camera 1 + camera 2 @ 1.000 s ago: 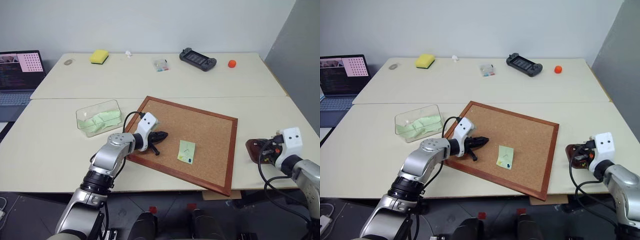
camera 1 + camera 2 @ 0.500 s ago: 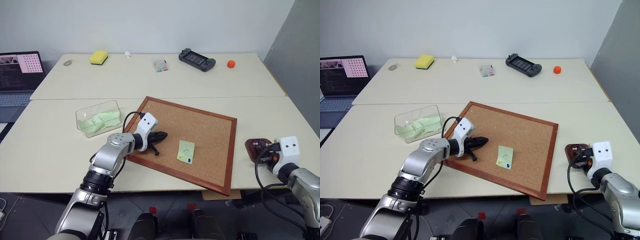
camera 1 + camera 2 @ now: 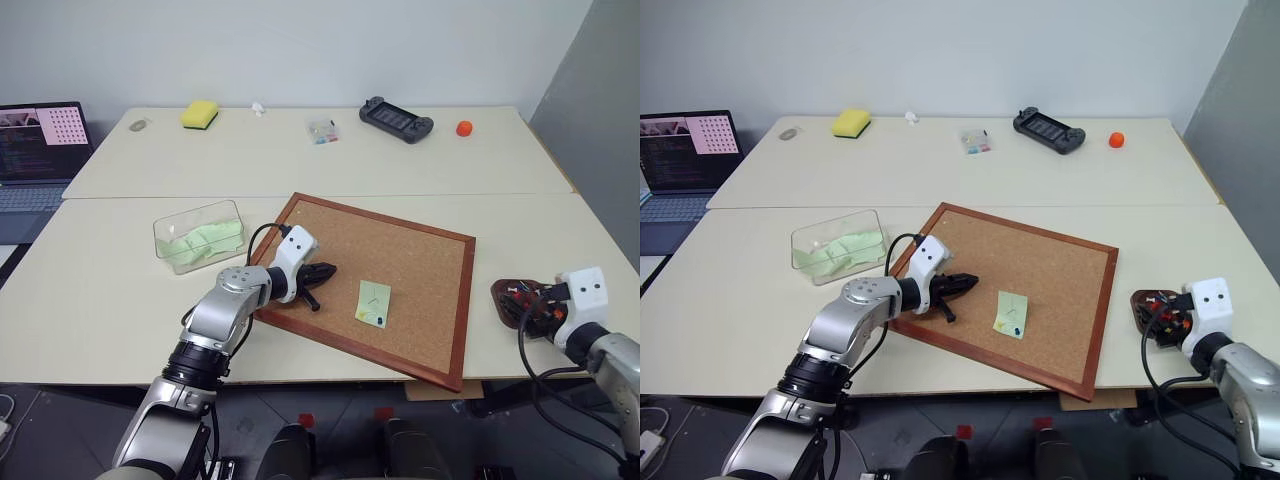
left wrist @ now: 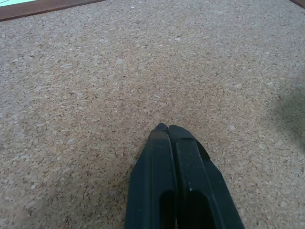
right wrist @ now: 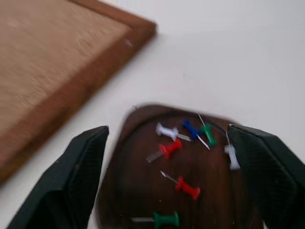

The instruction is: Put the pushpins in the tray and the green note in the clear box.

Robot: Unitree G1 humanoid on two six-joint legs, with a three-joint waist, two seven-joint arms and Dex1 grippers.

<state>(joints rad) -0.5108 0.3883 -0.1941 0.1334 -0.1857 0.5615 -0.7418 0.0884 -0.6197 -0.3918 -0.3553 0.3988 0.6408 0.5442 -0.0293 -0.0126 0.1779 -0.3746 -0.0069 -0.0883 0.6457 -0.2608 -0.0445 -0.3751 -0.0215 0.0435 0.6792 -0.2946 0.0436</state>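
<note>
The green note lies on the corkboard, with a tiny blue pushpin at its near edge. My left gripper is shut and empty, its fingers low over the cork to the left of the note. The clear box sits left of the board with pale green paper inside. At the right, the dark tray holds several pushpins in red, blue, green and white. My right gripper hangs open just above the tray, one finger on either side.
On the far table are a yellow sponge, a small clear case, a black game controller and an orange ball. A laptop stands at the far left. The tray lies close to the table's front right edge.
My right gripper has opened above the tray. The left arm and the note have not moved.
</note>
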